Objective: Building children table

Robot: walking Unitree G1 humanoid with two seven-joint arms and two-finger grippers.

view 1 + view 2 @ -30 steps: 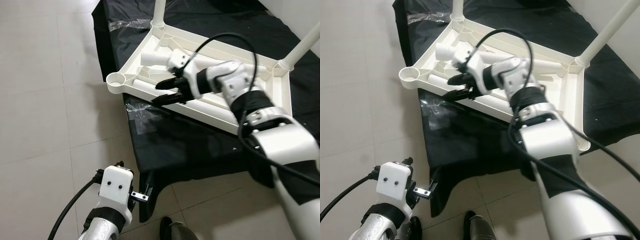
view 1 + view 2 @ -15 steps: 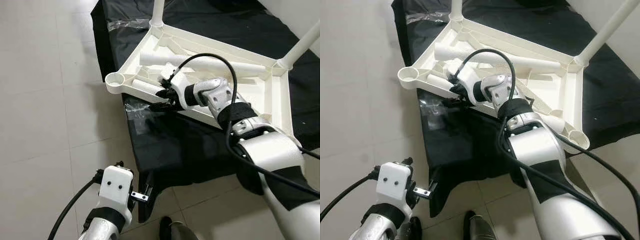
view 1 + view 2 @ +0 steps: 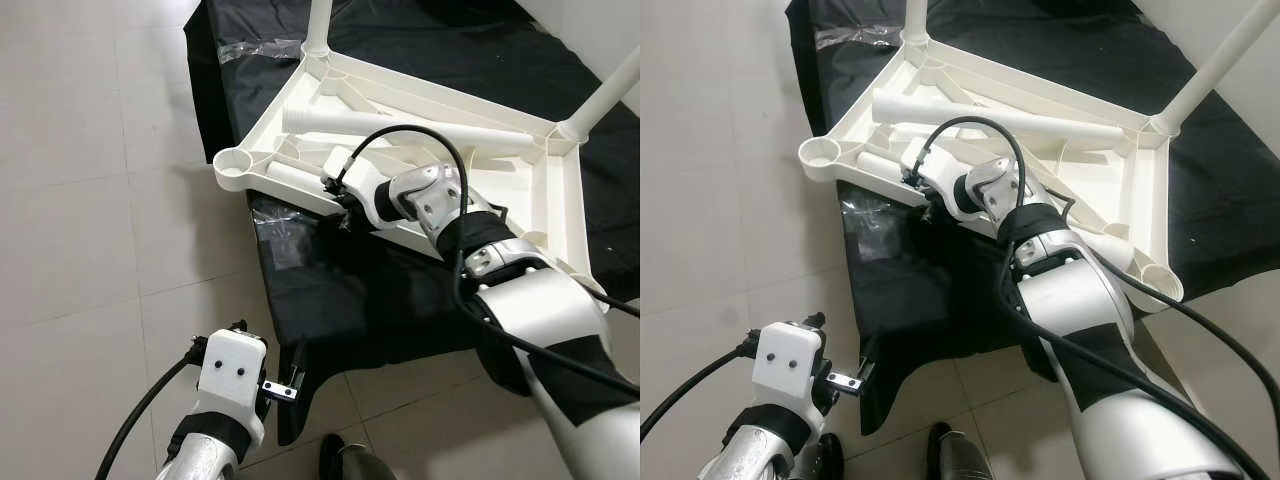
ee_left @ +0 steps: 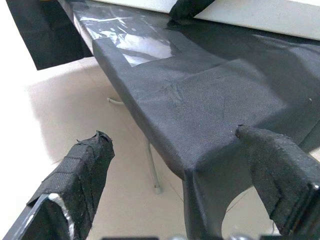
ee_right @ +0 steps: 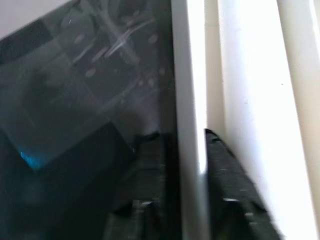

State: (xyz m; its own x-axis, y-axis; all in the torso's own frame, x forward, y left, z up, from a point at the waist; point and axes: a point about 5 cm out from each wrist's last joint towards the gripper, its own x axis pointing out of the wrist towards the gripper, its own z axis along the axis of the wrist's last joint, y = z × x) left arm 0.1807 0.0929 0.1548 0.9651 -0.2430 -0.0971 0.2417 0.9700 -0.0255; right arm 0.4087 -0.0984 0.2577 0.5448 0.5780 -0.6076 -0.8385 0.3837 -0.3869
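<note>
**Gripping the tabletop rim: getting it right before you pull**

You're working the right gripper (image 3: 343, 207) onto the near edge of the upside-down white tabletop (image 3: 560, 200), which is lying on a low surface draped in black cloth (image 3: 380, 290). In the right wrist view the two fingers (image 5: 150, 170) are straddling the thin white rim (image 5: 187, 125), one on each side, closed down narrow onto it, so you're already holding the edge.

Two legs (image 3: 318, 22) are standing up in the far corners, and loose leg tubes (image 3: 400, 128) are lying inside the frame. The near corner socket (image 3: 234, 160) is sitting empty, just beside your grip.

My take: you're pinching a thin lip, so it's probably going to twist if you yank. Keep the wrist square to the rim and move slowly so the loose tubes aren't rolling around. There's crinkly clear plastic (image 3: 282, 235) right under the gripper, so watch for snagging.

The left gripper (image 4: 175, 170) is held up at about table height by the cloth's corner, fingers spread wide, holding nothing.
</note>
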